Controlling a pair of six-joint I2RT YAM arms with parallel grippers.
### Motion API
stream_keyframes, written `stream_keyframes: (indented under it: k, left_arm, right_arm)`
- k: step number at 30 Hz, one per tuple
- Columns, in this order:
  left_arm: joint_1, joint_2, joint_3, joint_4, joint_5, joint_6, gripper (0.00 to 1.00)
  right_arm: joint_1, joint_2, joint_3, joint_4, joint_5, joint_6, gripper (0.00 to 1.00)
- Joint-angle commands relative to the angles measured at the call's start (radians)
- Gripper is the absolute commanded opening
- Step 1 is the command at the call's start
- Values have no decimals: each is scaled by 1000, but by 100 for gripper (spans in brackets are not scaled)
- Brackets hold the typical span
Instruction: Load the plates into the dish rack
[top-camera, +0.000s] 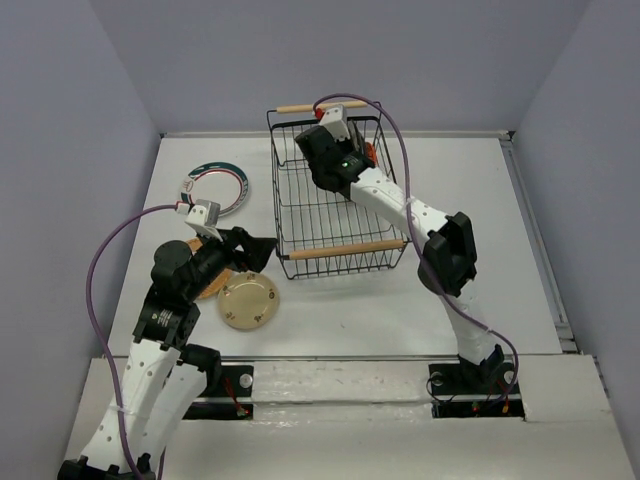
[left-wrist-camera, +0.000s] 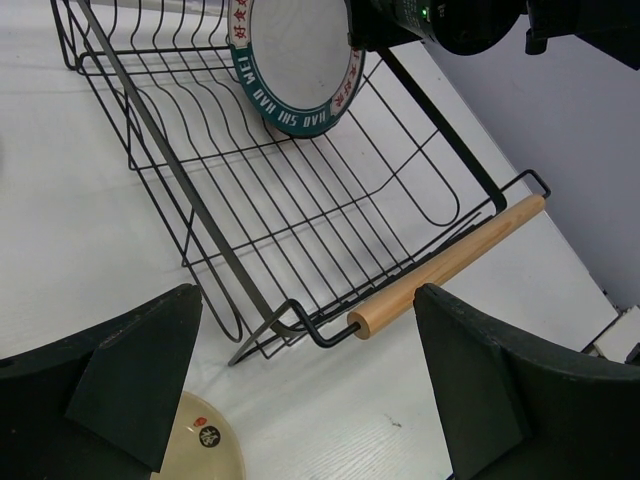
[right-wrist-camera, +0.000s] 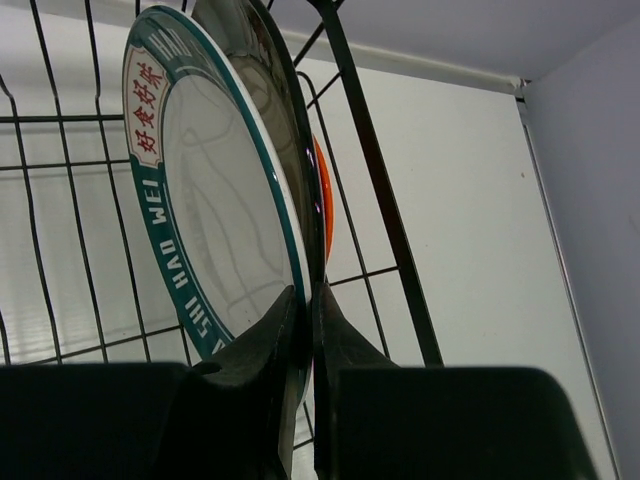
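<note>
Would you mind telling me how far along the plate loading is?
Done: an orange plate and, apparently, a dark plate stand in the dish rack. In hand: the right gripper is shut on a teal-rimmed plate inside the rack. Remaining: a second teal-rimmed plate, a cream plate and a tan plate lie on the table; the left gripper is open.

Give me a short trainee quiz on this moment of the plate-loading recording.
1. True or false: the left hand is shut on a plate.
2. What does the right hand grip? A: a cup. B: a teal-rimmed plate. C: nothing.
3. On the table, what colour is the plate nearest the near handle of the rack?

Key: 1 false, it is open; 2 B, held upright in the rack; 3 cream, the cream plate.
</note>
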Motion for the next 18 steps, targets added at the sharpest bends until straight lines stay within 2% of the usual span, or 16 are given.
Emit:
stream_keyframes:
  k: [1, 8, 13, 18]
  left_arm:
    - [3, -5, 40, 32, 18, 11, 98]
    - [3, 6, 40, 35, 29, 11, 98]
    - [5, 12, 40, 38, 31, 11, 98]
    - [3, 23, 39, 39, 32, 10, 98]
  right_arm:
    - [-21, 49, 90, -51, -31, 102, 7]
    - [-52, 90, 149, -89, -100, 148, 7]
    - [-61, 143, 222, -126, -115, 155, 7]
    - [-61, 187, 224, -142, -95, 158, 7]
